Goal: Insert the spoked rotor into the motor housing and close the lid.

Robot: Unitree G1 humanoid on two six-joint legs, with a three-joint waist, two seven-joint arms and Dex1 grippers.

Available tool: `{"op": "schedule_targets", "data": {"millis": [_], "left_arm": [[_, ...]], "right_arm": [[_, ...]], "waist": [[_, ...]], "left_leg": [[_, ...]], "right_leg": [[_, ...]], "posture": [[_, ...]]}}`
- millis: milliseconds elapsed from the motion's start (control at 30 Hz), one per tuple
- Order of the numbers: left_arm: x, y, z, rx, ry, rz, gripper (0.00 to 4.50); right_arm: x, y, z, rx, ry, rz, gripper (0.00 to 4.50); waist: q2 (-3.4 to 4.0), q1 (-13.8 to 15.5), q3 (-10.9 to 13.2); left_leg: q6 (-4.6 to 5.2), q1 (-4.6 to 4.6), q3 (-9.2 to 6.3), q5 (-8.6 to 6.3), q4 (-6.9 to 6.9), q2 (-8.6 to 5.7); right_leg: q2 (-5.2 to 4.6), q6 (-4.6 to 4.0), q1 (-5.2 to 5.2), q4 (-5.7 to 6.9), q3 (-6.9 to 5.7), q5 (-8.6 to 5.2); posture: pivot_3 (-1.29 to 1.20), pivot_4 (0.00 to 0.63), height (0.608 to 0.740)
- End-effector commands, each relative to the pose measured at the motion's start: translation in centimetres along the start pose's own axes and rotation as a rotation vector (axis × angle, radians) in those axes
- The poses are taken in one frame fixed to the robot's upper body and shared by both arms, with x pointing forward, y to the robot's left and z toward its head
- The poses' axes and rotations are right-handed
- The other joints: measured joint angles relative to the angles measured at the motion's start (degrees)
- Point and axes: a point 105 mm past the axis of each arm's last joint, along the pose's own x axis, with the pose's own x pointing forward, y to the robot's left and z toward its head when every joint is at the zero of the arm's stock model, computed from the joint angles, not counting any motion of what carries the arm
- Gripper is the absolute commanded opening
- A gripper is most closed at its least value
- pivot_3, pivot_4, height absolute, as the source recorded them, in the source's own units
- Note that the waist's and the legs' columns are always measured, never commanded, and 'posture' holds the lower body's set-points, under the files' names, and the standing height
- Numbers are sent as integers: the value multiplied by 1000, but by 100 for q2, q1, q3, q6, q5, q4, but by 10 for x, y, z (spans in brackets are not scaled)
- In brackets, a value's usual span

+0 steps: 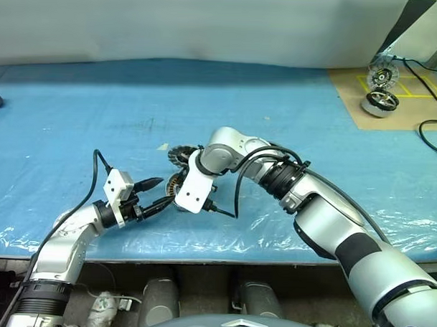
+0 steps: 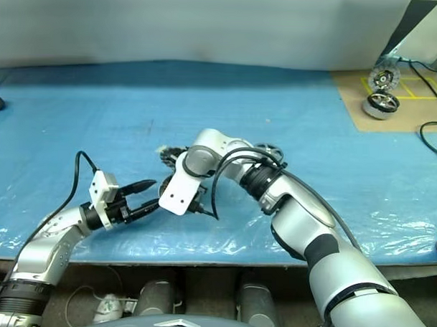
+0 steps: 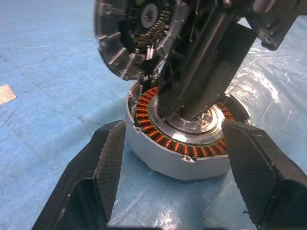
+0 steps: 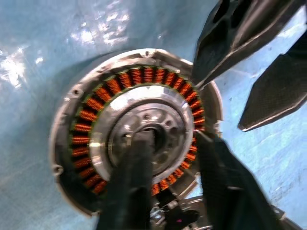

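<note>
The motor housing (image 3: 177, 158), a short metal drum ringed with copper windings (image 4: 86, 115), stands on the blue table near its front edge. My left gripper (image 3: 175, 139) is open, with a finger on each side of the drum and not touching it. From above, my right gripper (image 4: 173, 138) is open, one finger in the drum's silvery centre and the other over the windings. The ribbed-edge lid (image 3: 115, 52) leans tilted just behind the drum (image 1: 176, 182). A small dark wheel with a silvery rim, seemingly the spoked rotor (image 2: 269, 148), peeks from behind my right forearm.
A brown board (image 1: 414, 106) at the far right carries a chrome-rimmed motor (image 1: 381, 102) and another wheel (image 1: 383, 72), with black cables (image 1: 431, 135) beside it. Crinkled clear plastic (image 1: 259, 222) covers the blue mat along the front edge. A bit of tape (image 1: 162, 146) lies behind the lid.
</note>
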Motion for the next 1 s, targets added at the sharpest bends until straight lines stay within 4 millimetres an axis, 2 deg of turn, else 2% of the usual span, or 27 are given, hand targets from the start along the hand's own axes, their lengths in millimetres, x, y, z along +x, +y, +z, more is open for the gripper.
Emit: {"op": "schedule_targets", "data": {"millis": [33, 233, 633, 867, 1000], "left_arm": [[0, 2, 6, 24, -20, 5, 3395], [3, 2, 6, 22, -22, 0, 3395], [7, 2, 7, 26, -21, -25, 3395], [9, 3, 9, 24, -23, -28, 3395], [9, 2, 10, 23, -24, -32, 3395]], "right_arm": [[8, 11, 1, 30, -12, 50, 1902], [-9, -1, 0, 18, -11, 19, 1902], [-28, -24, 1, -8, 9, -53, 1902], [-34, -17, -2, 13, 15, -52, 1902], [-44, -20, -3, 61, 0, -106, 1902]], "waist": [[0, 0, 0], [0, 11, 0], [0, 21, 1], [0, 22, 1], [0, 22, 1]], "left_leg": [[0, 2, 0, 0, 0, 0], [0, 2, 0, 0, 1, 0], [0, -8, 0, 0, 1, 0], [0, -11, 0, 0, 2, 0], [0, -11, 0, 0, 2, 0]], "right_leg": [[0, 0, 3, 0, 0, 0], [0, 0, 4, 0, 0, 0], [0, 0, -4, 0, -1, 0], [0, 0, -6, 0, -1, 0], [0, 0, -7, 0, -1, 0]], "posture": [[0, 150, 740], [0, 150, 740], [0, 150, 740], [0, 150, 740], [0, 150, 740]]}}
